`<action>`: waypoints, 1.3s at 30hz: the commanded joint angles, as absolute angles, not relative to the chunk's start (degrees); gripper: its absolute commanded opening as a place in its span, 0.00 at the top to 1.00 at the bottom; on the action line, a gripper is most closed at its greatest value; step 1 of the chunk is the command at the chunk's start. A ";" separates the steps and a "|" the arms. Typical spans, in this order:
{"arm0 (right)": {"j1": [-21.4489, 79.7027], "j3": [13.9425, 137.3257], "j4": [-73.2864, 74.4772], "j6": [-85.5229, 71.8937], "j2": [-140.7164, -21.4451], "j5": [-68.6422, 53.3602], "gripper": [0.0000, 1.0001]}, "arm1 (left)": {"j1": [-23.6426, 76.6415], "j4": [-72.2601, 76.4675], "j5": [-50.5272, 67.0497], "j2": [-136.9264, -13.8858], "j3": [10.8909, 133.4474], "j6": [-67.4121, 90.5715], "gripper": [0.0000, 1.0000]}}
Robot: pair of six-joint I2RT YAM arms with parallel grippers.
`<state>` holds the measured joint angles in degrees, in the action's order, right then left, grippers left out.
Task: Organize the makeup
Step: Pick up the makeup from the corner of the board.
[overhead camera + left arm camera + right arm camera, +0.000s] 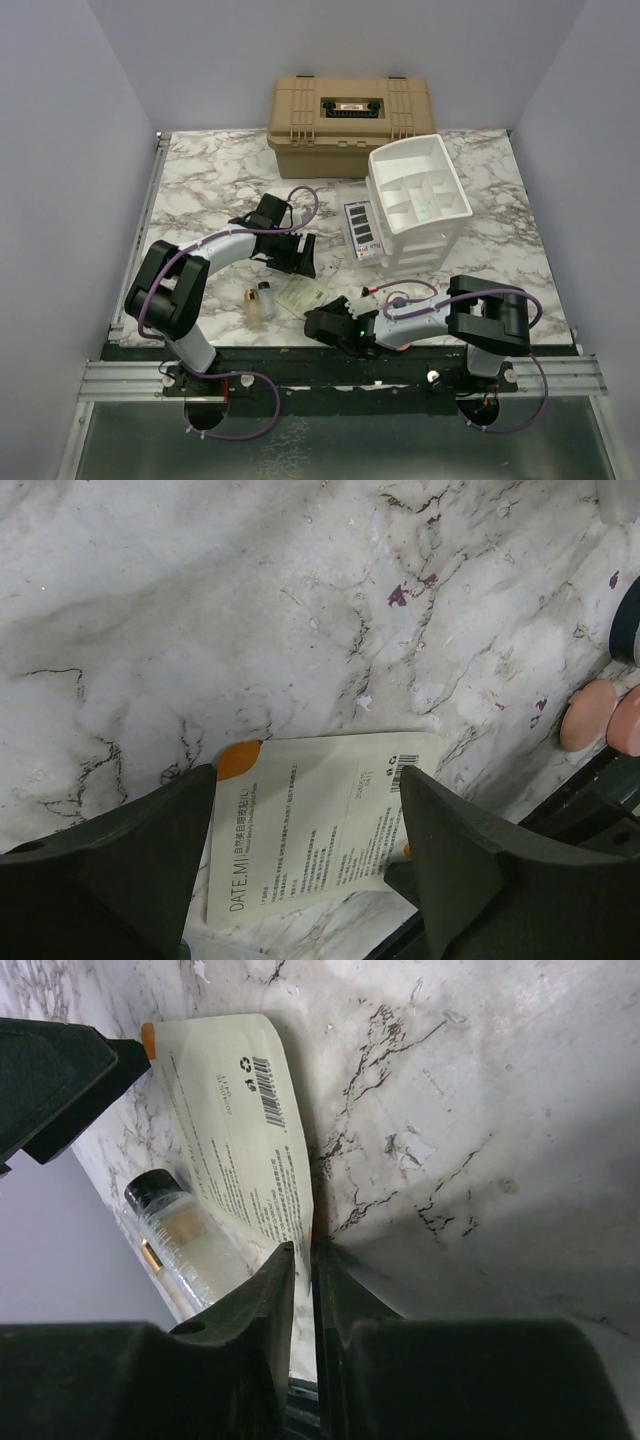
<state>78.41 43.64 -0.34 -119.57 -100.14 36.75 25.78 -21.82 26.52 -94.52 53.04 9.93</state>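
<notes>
A pale yellow sachet (pixel 300 292) with an orange corner lies flat on the marble near the front edge. My right gripper (pixel 312 322) is shut on its near edge; in the right wrist view the sachet (pixel 240 1130) runs into the nearly closed jaws of the gripper (pixel 303 1248). My left gripper (pixel 290 255) hovers open over the sachet (pixel 320 825), with a finger on each side of it (pixel 307 772). Two tiny clear bottles (pixel 258 300) lie left of the sachet; one shows in the right wrist view (pixel 185 1235). Orange and pink discs (pixel 590 715) sit at the table's edge.
The white tiered organizer (pixel 418 195) stands at the right, with a flat rectangular palette (pixel 363 228) lying against its left side. The tan hard case (pixel 350 112) is shut at the back. The table's black front rail (pixel 330 360) runs just in front of the right gripper.
</notes>
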 commanded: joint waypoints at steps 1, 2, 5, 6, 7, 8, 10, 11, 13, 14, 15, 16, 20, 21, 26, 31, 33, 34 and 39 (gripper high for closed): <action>77.62 39.90 4.59 -129.84 -104.15 36.44 0.84 | 26.54 -25.47 25.71 -96.87 50.19 9.35 0.23; 77.54 39.68 4.50 -130.10 -104.15 36.47 0.87 | 26.59 -25.49 25.89 -96.85 50.19 9.28 0.23; 77.41 39.12 3.86 -128.87 -103.39 37.83 0.98 | 26.55 -25.49 25.67 -96.66 50.22 9.14 0.24; 77.37 39.29 4.05 -127.39 -102.66 39.05 0.99 | 26.55 -25.41 25.49 -96.50 50.31 9.09 0.24; 77.39 39.98 4.69 -125.44 -101.90 40.52 0.99 | 26.54 -25.36 25.22 -96.13 50.51 9.11 0.24; 77.40 40.85 6.60 -123.61 -100.90 42.03 0.99 | 26.53 -25.20 24.79 -95.64 50.81 9.21 0.24; 77.36 42.15 8.53 -118.58 -98.50 45.25 0.99 | 26.60 -24.85 24.10 -94.13 51.91 9.66 0.23; 77.35 42.35 8.76 -116.26 -97.04 46.73 0.99 | 26.54 -24.57 23.50 -92.92 52.73 10.13 0.22; 77.40 42.45 9.55 -112.67 -94.37 49.20 0.99 | 26.42 -24.24 20.49 -90.04 54.82 11.66 0.19; 77.41 42.68 10.30 -110.72 -93.17 50.27 0.99 | 26.31 -23.73 19.47 -88.47 55.94 12.53 0.17; 77.36 43.08 11.12 -108.97 -92.10 51.16 0.99 | 26.15 -23.05 18.61 -86.43 56.97 13.51 0.16; 77.35 43.55 11.57 -106.79 -91.11 51.78 0.99 | 25.85 -22.22 17.64 -85.07 57.95 14.54 0.14; 77.36 44.63 7.63 -92.44 -86.54 51.66 0.99 | 24.83 -20.60 14.15 -80.67 61.32 17.68 0.10; 77.38 44.61 5.72 -87.85 -85.10 50.78 0.99 | 24.53 -20.63 12.92 -79.64 61.64 18.07 0.10; 77.37 45.25 -2.74 -71.04 -78.66 45.54 0.99 | 21.80 -20.61 3.03 -71.98 60.11 20.77 0.04; 77.36 51.62 -0.11 -60.00 -76.68 44.51 0.99 | 18.06 -20.58 -1.07 -65.01 58.31 21.80 0.01; 77.35 54.27 2.08 -55.86 -76.27 44.85 0.99 | 17.74 -20.58 -1.23 -63.30 58.12 21.67 0.01; 77.31 55.75 3.09 -53.80 -76.21 45.21 0.99 | 17.62 -20.60 -1.05 -62.76 58.10 21.55 0.01; 74.46 64.85 10.06 -44.45 -76.40 44.16 0.99 | 17.49 -20.48 2.68 -62.36 57.85 22.15 0.01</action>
<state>76.71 58.67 3.81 -56.36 -77.30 44.21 17.69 -20.23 1.45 -62.61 58.98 21.04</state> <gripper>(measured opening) 0.009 0.987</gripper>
